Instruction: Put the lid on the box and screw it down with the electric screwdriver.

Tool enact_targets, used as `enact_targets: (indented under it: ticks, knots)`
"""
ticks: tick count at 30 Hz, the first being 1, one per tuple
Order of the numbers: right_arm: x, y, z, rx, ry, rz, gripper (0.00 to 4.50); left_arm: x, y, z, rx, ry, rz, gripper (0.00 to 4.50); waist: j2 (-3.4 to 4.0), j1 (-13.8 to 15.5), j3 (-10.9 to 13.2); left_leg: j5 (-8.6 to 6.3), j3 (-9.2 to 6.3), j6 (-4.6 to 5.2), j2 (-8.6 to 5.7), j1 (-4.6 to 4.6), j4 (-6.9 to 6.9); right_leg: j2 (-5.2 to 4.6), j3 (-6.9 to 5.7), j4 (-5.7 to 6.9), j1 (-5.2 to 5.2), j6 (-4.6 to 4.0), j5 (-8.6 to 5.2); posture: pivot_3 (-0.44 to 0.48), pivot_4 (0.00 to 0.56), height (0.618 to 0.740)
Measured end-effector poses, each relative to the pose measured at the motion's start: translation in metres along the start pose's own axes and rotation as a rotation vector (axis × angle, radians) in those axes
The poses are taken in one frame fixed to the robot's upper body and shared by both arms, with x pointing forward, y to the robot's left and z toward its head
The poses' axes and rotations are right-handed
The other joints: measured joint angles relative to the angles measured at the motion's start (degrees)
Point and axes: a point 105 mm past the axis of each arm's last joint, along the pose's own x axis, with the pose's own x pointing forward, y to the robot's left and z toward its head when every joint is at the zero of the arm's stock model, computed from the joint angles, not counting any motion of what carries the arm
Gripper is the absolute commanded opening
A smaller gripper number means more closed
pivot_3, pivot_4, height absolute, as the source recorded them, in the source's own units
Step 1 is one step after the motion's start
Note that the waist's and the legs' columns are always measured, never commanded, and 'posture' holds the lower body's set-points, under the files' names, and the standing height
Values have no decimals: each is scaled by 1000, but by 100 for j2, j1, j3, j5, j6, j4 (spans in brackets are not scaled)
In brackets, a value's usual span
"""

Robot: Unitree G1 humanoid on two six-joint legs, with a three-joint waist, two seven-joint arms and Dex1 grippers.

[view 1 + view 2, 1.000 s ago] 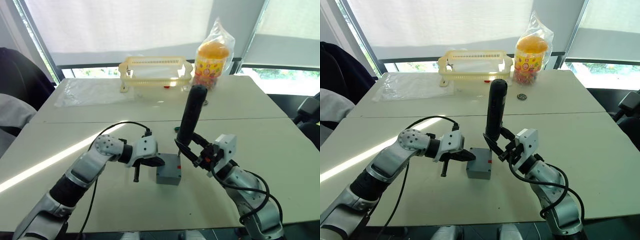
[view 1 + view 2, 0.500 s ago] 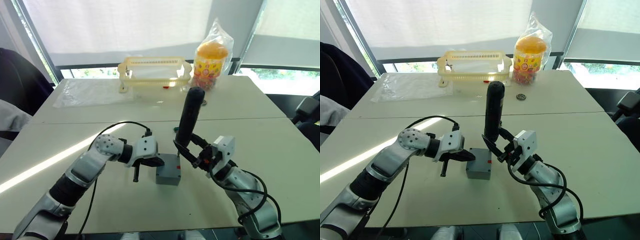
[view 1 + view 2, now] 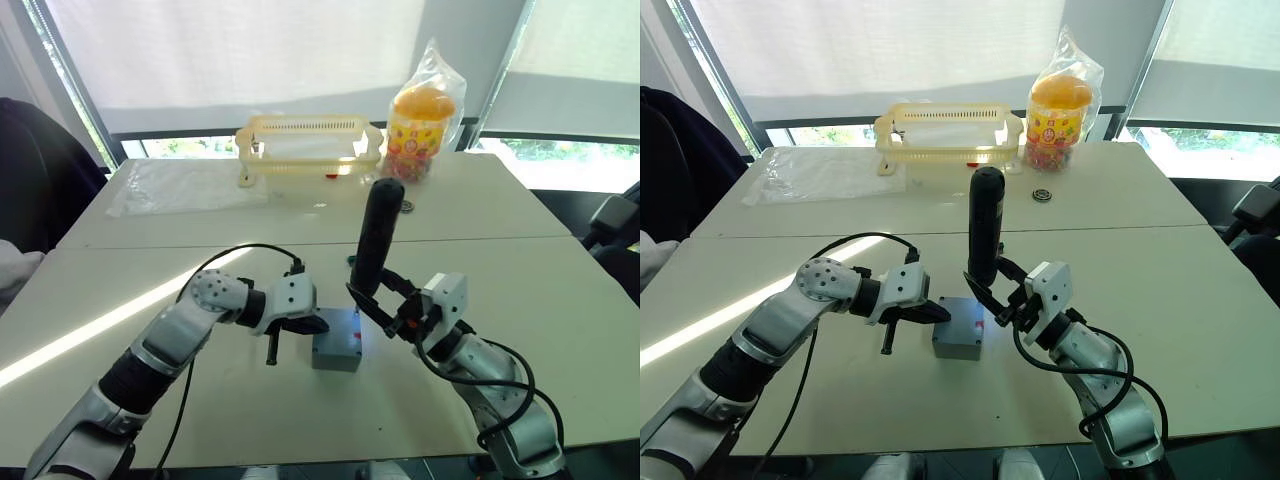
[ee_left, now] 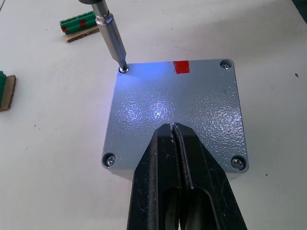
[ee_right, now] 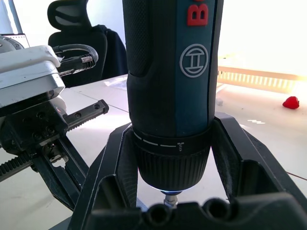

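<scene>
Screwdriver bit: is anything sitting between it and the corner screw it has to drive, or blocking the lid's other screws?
Nothing visible does. The electric screwdriver has its bit tip already on the corner screw of the lid. The left tool, shut, presses down mid-lid, clear of the three other corner screws.

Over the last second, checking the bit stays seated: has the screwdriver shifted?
Yes: the electric screwdriver straightened, its top moving left against the yellow basket.
</scene>
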Motion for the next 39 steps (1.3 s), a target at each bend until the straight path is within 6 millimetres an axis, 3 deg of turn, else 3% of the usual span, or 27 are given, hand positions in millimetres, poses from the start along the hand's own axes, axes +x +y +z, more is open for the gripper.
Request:
enact_targets:
  ticks: [22,31,33,37,39]
  knots:
    - [-2,-2,-1,-3,8,-9,1777,1,-1,0,0,-4,-2,0,-4,4,-8,0,-6,0,2,0,-14,-12,0,-16,0,-2,1,0,150,740]
    - [1,-14,16,67,56,-32,1777,2,1,2,3,-12,-5,0,17,26,26,0,-11,-1,-2,-17,-14,-20,2,-18,-15,-4,2,0,150,740]
    - [4,-20,27,132,58,-29,1777,2,1,2,5,-13,-4,0,39,20,61,0,-9,-1,-3,-22,-9,-22,5,-17,-19,-7,6,0,150,740]
    - [7,-51,104,151,-125,-52,1777,2,4,7,-19,-50,2,0,53,20,108,1,-8,0,-3,-37,-13,-20,-1,-19,-34,-7,11,0,150,740]
    - [2,-59,125,169,-169,-49,1777,2,4,8,-41,-63,3,0,41,29,112,0,-10,2,-4,-42,-24,-15,-16,-20,-35,0,6,0,150,740]
